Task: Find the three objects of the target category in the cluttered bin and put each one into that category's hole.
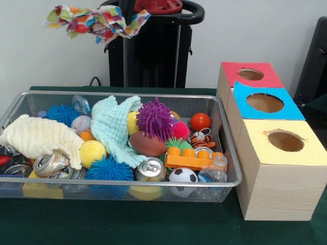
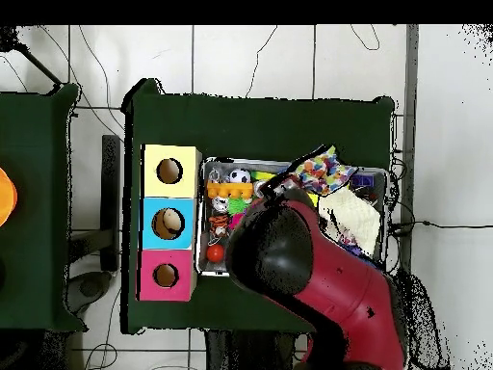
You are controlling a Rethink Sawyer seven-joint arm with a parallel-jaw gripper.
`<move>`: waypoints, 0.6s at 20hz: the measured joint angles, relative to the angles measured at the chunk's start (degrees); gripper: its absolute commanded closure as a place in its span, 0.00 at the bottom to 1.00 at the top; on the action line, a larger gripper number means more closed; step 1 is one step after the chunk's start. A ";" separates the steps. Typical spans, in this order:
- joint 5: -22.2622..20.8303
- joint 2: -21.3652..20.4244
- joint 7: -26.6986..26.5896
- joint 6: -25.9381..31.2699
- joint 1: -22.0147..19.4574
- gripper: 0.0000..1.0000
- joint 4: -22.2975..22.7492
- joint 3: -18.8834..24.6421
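A red and black Sawyer arm (image 2: 327, 270) reaches over a green-covered table (image 1: 153, 224), largely hiding the far side of the cluttered wire-mesh bin (image 1: 225, 153) in the overhead view. A crumpled multicolour wrapper (image 1: 97, 20) hangs in the air at the top left of the front view, well above the bin's far left corner; in the overhead view it lies over the bin's near-side half, just beside the arm's dark head. The claw itself can only faintly be made out, but it is closed on the wrapper. To the right of the bin in the front view stand three pale wooden boxes in a row: the yellow-topped box (image 1: 281, 173) nearest the camera, its ragged round hole (image 1: 285, 141) open and dark, the blue-topped box (image 1: 265, 104) behind it and the red-topped box (image 1: 250, 76) farthest. Inside the bin, a cream cloth (image 1: 41, 138) sprawls at left, a mint cloth (image 1: 115, 127) drapes over the middle, and a purple spiky ball (image 1: 155, 118) sits above a brown toy football (image 1: 148, 144). An orange brick (image 1: 194, 158), a drink can (image 1: 150, 169) and a small soccer ball (image 1: 183, 175) lie along the near wall.
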 measured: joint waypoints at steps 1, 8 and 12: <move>0.06 0.46 0.00 0.77 0.51 1.00 -1.05 -0.02; 1.17 3.68 0.00 1.04 2.59 1.00 -4.51 0.00; 2.52 6.43 0.00 1.03 4.34 1.00 -6.27 0.02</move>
